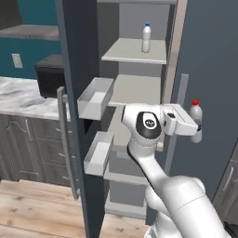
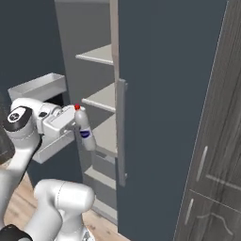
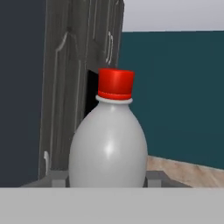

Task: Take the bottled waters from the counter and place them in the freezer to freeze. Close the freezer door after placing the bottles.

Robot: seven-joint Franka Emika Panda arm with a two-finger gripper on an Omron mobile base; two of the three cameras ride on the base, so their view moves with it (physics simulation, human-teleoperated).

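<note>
One red-capped bottle [image 1: 196, 122] upright between the pincer [image 1: 189, 124] fingers.

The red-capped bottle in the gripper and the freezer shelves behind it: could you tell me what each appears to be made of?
Red-capped bottle: probably plastic, pale grey and glossy, judging by the soft highlight on its shoulder; its cap looks like smooth matte red plastic. Freezer shelves: flat pale grey slabs with no shine or grain, perhaps moulded plastic or painted metal; the rendering leaves that open.
</note>
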